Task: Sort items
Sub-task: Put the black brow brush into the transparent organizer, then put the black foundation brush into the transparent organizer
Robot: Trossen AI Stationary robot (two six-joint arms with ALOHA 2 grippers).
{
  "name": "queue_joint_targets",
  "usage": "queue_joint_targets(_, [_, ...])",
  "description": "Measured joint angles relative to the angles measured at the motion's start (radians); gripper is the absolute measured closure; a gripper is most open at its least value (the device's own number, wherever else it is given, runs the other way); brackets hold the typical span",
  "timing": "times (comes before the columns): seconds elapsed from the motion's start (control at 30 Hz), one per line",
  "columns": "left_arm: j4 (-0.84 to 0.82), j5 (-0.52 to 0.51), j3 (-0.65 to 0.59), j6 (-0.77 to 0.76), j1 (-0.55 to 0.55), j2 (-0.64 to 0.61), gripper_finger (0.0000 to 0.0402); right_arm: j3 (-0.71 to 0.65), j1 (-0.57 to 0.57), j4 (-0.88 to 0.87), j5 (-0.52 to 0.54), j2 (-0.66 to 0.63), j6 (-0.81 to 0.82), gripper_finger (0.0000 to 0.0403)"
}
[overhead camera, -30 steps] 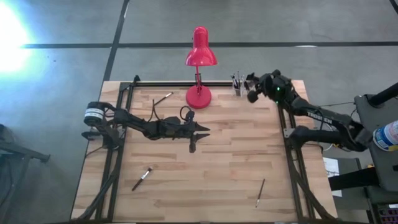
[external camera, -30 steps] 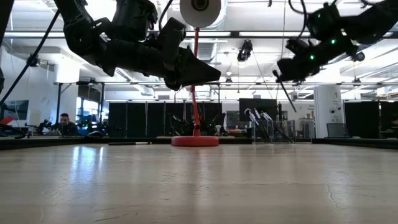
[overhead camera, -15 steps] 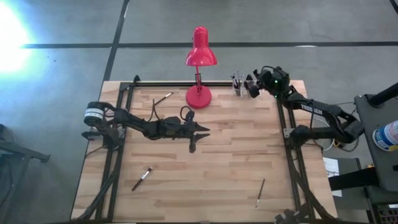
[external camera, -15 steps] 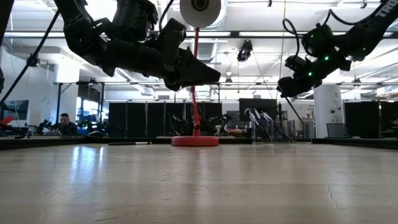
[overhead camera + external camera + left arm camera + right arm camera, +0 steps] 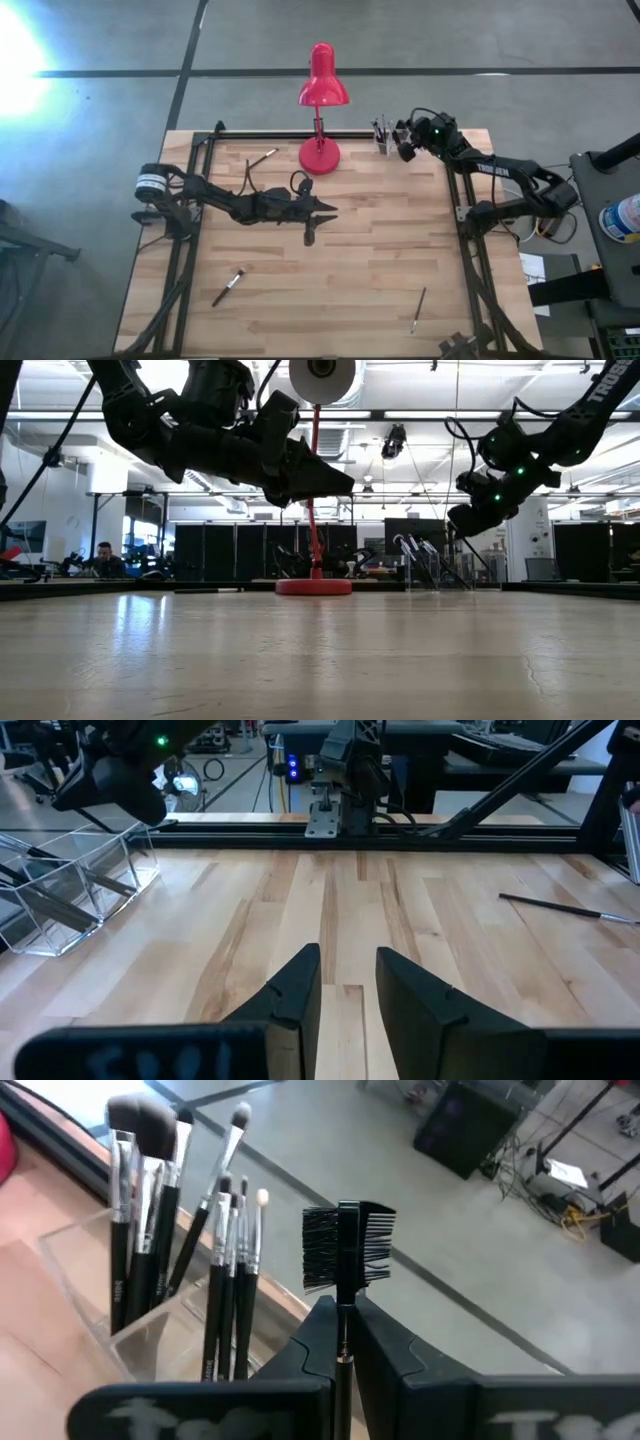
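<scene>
**Right tool pinches a comb-headed brush at the clear holder**

Your right tool (image 5: 340, 1345) is pressed together on a thin dark-handled brush with a comb-and-bristle head (image 5: 347, 1245), beside the clear plastic holder (image 5: 150, 1335) of upright dark brushes (image 5: 225, 1270) at the wooden tabletop's (image 5: 370, 260) far edge. It has dropped lower than a second ago. Your left tool (image 5: 348, 982) hovers mid-tabletop, fingers spread. Three loose brushes lie apart; their tips are hard to make out.
</scene>
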Motion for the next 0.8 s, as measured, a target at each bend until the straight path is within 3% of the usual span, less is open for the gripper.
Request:
queue_joint_targets(0.43, [-0.001,0.0,0.0,0.0,0.0,0.0,0.0308,-0.001,-0.006,-0.013,0.037,0.068,0.059,0.0345])
queue_joint_targets(0.8, [-0.001,0.0,0.0,0.0,0.0,0.0,0.0308,0.04,-0.006,-0.087,0.089,0.017,0.136,0.03])
